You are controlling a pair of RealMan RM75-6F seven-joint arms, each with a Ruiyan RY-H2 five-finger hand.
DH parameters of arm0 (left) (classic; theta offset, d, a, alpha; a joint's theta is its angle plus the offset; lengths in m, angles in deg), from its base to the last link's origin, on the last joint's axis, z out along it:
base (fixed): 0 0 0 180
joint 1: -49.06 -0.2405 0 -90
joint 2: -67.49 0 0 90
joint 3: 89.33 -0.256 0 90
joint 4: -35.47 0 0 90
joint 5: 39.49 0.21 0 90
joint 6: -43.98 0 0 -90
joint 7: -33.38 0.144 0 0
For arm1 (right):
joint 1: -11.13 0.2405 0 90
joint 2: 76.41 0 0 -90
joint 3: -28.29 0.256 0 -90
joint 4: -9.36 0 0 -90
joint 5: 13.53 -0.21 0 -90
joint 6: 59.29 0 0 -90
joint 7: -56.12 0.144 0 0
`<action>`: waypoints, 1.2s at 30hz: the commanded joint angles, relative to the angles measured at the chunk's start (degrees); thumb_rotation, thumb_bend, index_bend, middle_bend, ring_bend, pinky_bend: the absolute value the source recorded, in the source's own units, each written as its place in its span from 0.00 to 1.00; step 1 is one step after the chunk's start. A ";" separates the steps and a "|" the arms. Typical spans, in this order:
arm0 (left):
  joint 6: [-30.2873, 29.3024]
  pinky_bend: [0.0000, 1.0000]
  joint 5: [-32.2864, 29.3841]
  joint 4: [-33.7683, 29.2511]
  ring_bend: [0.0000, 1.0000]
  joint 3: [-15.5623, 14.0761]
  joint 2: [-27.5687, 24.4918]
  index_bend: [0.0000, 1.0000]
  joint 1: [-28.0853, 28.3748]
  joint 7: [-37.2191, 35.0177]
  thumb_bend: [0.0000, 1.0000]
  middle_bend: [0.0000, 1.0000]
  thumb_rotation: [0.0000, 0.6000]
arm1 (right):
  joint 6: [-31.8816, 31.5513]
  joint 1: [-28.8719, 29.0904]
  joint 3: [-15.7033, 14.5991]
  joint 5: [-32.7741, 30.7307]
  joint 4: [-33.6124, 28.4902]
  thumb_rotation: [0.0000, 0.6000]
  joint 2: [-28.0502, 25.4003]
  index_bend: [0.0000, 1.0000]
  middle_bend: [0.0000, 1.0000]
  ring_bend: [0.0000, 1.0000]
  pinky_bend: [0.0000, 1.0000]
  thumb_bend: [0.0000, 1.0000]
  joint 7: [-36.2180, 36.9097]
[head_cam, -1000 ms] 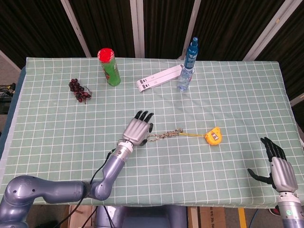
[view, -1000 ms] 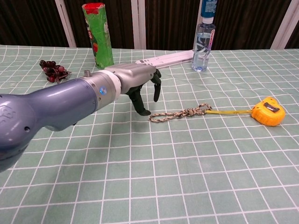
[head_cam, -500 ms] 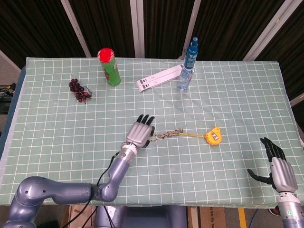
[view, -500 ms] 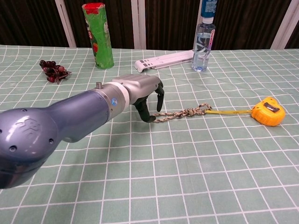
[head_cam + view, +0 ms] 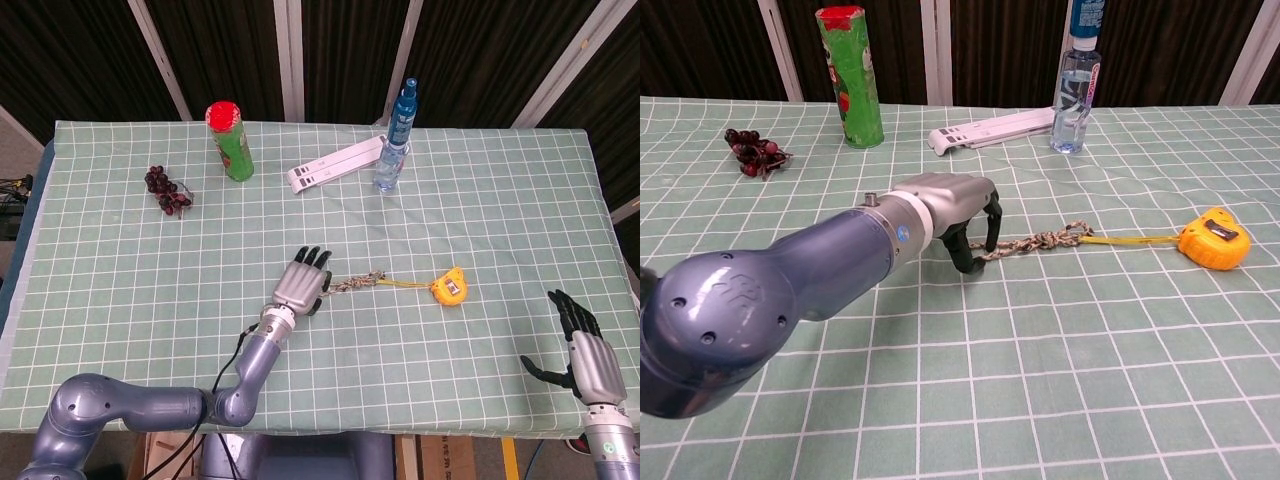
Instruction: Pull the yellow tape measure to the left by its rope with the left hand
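The yellow tape measure (image 5: 448, 289) (image 5: 1212, 238) lies on the green checked cloth, right of centre. Its braided rope (image 5: 362, 281) (image 5: 1035, 242) runs left from it, on a short length of pulled-out yellow tape. My left hand (image 5: 303, 281) (image 5: 955, 205) arches over the rope's left end, fingers apart and pointing down at the cloth. The rope end passes under the hand between thumb and fingers; no firm grip shows. My right hand (image 5: 585, 350) hovers open off the table's near right corner, seen only in the head view.
At the back stand a green can with a red lid (image 5: 231, 140) (image 5: 850, 75) and a blue-capped bottle (image 5: 394, 140) (image 5: 1076, 95). A white folded stand (image 5: 335, 163) (image 5: 990, 128) lies between them. A bunch of dark grapes (image 5: 167, 190) (image 5: 752, 150) lies at the far left.
My left hand has moved right and down onto the rope's left end, fingers curving down around it. The tape measure and the right hand have not moved.
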 commanded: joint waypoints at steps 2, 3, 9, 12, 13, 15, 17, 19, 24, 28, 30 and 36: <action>0.22 0.00 -0.12 0.73 0.00 -0.06 0.36 0.49 0.11 -0.10 0.48 0.06 1.00 | 0.04 0.02 0.02 -0.06 0.01 1.00 -0.01 0.00 0.00 0.00 0.00 0.24 0.02; 0.31 0.00 -0.08 0.93 0.00 -0.11 0.41 0.49 0.15 -0.08 0.48 0.06 1.00 | 0.07 0.03 0.03 -0.09 -0.01 1.00 -0.01 0.00 0.00 0.00 0.00 0.24 0.03; 0.54 0.00 0.35 1.19 0.00 0.01 0.51 0.51 0.21 -0.60 0.49 0.07 1.00 | -0.01 0.02 0.00 -0.01 -0.02 1.00 0.00 0.00 0.00 0.00 0.00 0.24 -0.05; 0.53 0.00 0.63 1.17 0.00 -0.04 0.53 0.51 0.17 -0.83 0.50 0.07 1.00 | -0.01 0.01 -0.04 0.03 -0.06 1.00 0.01 0.00 0.00 0.00 0.00 0.24 -0.12; 0.50 0.00 0.75 1.18 0.00 -0.07 0.56 0.51 0.15 -0.91 0.50 0.07 1.00 | -0.04 0.00 -0.06 0.08 -0.07 1.00 -0.01 0.00 0.00 0.00 0.00 0.24 -0.15; 0.52 0.00 0.74 1.24 0.00 -0.12 0.60 0.51 0.11 -0.93 0.50 0.07 1.00 | -0.09 -0.02 -0.05 0.09 -0.09 1.00 -0.02 0.00 0.00 0.00 0.00 0.24 -0.12; 0.53 0.00 0.58 1.35 0.00 -0.19 0.63 0.51 0.09 -0.77 0.50 0.07 1.00 | -0.19 -0.05 -0.04 0.14 -0.09 1.00 -0.04 0.00 0.00 0.00 0.00 0.24 -0.09; 0.50 0.00 0.43 1.48 0.00 -0.24 0.67 0.52 0.03 -0.68 0.50 0.07 1.00 | -0.21 -0.07 -0.06 0.18 -0.12 1.00 -0.04 0.00 0.00 0.00 0.00 0.24 -0.06; 0.31 0.00 0.44 1.52 0.00 -0.24 0.65 0.53 -0.12 -0.73 0.52 0.08 1.00 | -0.26 -0.10 -0.07 0.22 -0.17 1.00 -0.10 0.00 0.00 0.00 0.00 0.24 0.02; 0.05 0.00 0.67 1.33 0.00 -0.15 0.47 0.53 -0.27 -0.90 0.53 0.08 1.00 | -0.23 -0.10 -0.12 0.28 -0.17 1.00 -0.10 0.00 0.00 0.00 0.00 0.24 0.03; -0.15 0.00 0.86 1.08 0.00 -0.10 0.24 0.53 -0.39 -1.00 0.53 0.08 1.00 | -0.23 -0.10 -0.12 0.26 -0.16 1.00 -0.10 0.00 0.00 0.00 0.00 0.24 0.04; -0.87 0.00 1.28 -0.13 0.00 -0.07 -1.01 0.54 -0.94 -1.04 0.53 0.08 1.00 | -0.27 -0.15 -0.01 0.09 -0.13 1.00 -0.18 0.00 0.00 0.00 0.00 0.24 0.31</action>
